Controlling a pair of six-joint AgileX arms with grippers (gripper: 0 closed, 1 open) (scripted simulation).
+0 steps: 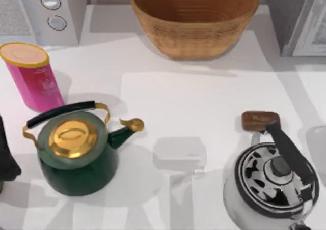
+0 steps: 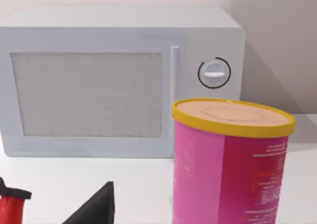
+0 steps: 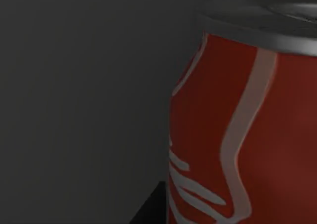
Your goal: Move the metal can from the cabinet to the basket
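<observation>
The metal can (image 3: 242, 130) stands upright, close before the right wrist camera, in a dim grey space; its red side carries white script strokes too partial to read, under a dull silver rim. A dark fingertip (image 3: 148, 209) of the right gripper juts in just beside the can's base, and whether that pincer is open or closed cannot be told. In the top view the cabinet (image 1: 285, 16), grey and speckled with a pale framed door panel, sits at the table's far right corner. The wicker basket (image 1: 194, 29) stands at the far middle.

At the left, a pink canister (image 1: 34, 80) with a yellow lid bears faint pinkish print that cannot be read. Behind it is a white microwave (image 2: 119, 80) with round knobs. The left arm (image 1: 7, 159) is parked at the left edge. Nearer are a green kettle (image 1: 76, 151) with a gold lid, a chrome kettle (image 1: 272, 181), and a brown block (image 1: 261, 120). The white table (image 1: 193, 97) meets a pale wall.
</observation>
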